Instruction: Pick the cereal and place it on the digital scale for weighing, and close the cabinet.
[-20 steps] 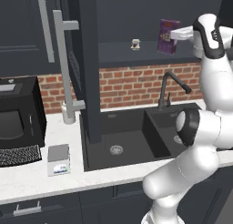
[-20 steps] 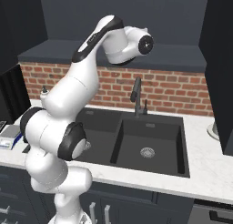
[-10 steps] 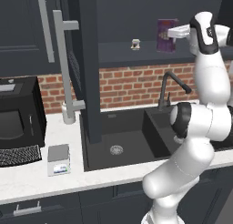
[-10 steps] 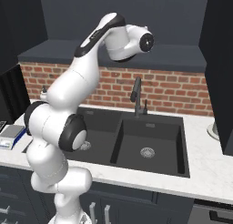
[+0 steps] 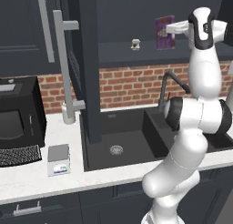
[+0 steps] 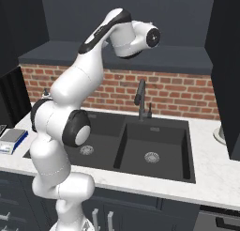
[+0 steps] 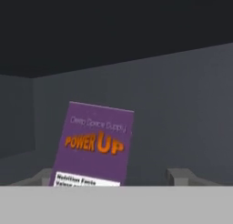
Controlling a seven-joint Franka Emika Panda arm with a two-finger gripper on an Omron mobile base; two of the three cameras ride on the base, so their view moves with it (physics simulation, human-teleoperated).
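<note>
1. The gripper (image 5: 169, 28) is reaching into the open cabinet (image 5: 86, 63) at shelf height, its white hand pointing at the cereal (image 5: 164, 32).
2. In the hand view the two fingers (image 7: 181, 176) are standing apart, one on each side of the cereal (image 7: 93, 145), with a clear gap showing on the right side; whether the left finger is touching the box I cannot tell.
3. The cereal is standing on the cabinet shelf, leaning a little in the hand view, its purple front reading "POWER UP" in orange.
4. Along the same shelf, well to the left of the cereal, a small jar (image 5: 135, 44) is sitting.
5. The cabinet door is hanging open, swung out left of the cereal, with its long silver handle (image 5: 66, 68) facing the room.
6. Far below the cereal, the black sink (image 5: 123, 143) is lying in the white counter (image 5: 32, 178), with the dark faucet (image 5: 169, 89) behind it.
7. The digital scale (image 5: 58, 159) is resting on the counter left of the sink, well below and left of the cereal, beside the black microwave (image 5: 18, 111).
</note>
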